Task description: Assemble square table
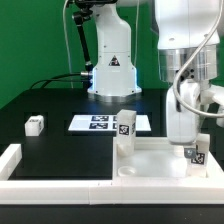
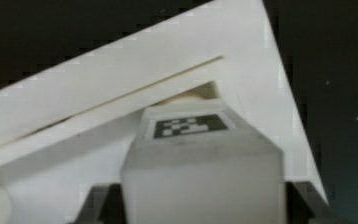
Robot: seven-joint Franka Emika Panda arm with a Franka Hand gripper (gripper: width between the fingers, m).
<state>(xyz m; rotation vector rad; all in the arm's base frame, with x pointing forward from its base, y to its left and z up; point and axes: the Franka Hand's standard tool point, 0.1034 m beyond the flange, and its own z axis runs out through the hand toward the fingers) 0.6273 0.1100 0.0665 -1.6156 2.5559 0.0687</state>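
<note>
Black tabletop, white border rail (image 1: 60,170) along the front. Gripper (image 1: 194,152) clenching a tagged leg (image 2: 197,150), standing it on the square tabletop panel (image 1: 150,160) near a corner. Likely fitting this leg; next needing alignment and twisting into the hole.

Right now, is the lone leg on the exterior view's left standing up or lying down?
Lying down. The small leg rests on its side on the black table, low and wider than tall, while another leg stands upright.
</note>
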